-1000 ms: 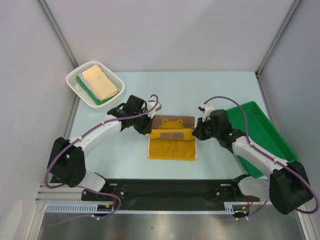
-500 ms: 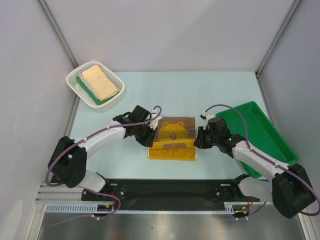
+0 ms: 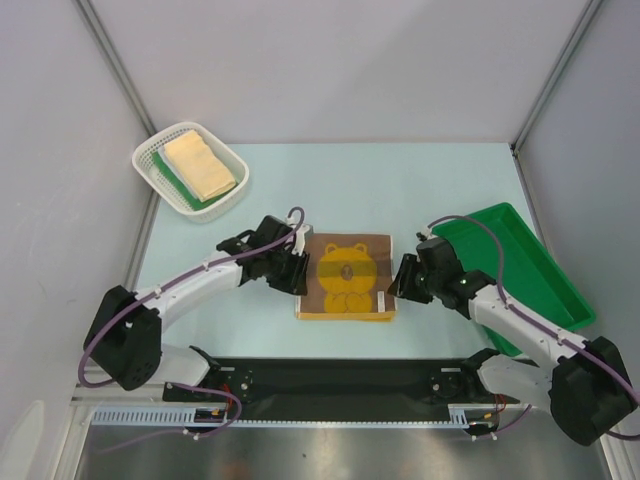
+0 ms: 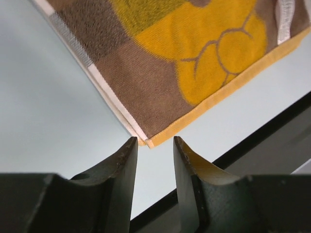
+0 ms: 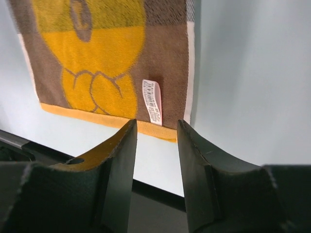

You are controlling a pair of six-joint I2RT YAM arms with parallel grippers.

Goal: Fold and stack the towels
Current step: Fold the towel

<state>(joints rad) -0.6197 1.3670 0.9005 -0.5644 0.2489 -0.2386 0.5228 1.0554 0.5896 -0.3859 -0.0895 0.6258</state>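
Note:
A tan-brown towel (image 3: 346, 278) with a yellow bear lies folded flat in the middle of the table. My left gripper (image 3: 298, 285) is at its near left corner, open and holding nothing. In the left wrist view the towel's corner (image 4: 170, 58) sits just ahead of the left gripper (image 4: 154, 143), apart from the fingertips. My right gripper (image 3: 397, 285) is at the near right corner, also open. In the right wrist view the towel (image 5: 107, 58) with its white label (image 5: 151, 101) lies just beyond the right gripper (image 5: 156, 127). A cream towel (image 3: 199, 165) rests on a green towel (image 3: 178, 185).
The cream and green towels lie in a white mesh basket (image 3: 143, 156) at the far left. A green plastic tray (image 3: 515, 265) stands at the right, under my right arm. A black rail (image 3: 340, 378) runs along the near table edge.
Both grippers pulled the towel's far edge toward the near edge, laying the bear side on top. Then both opened and let go of the towel.

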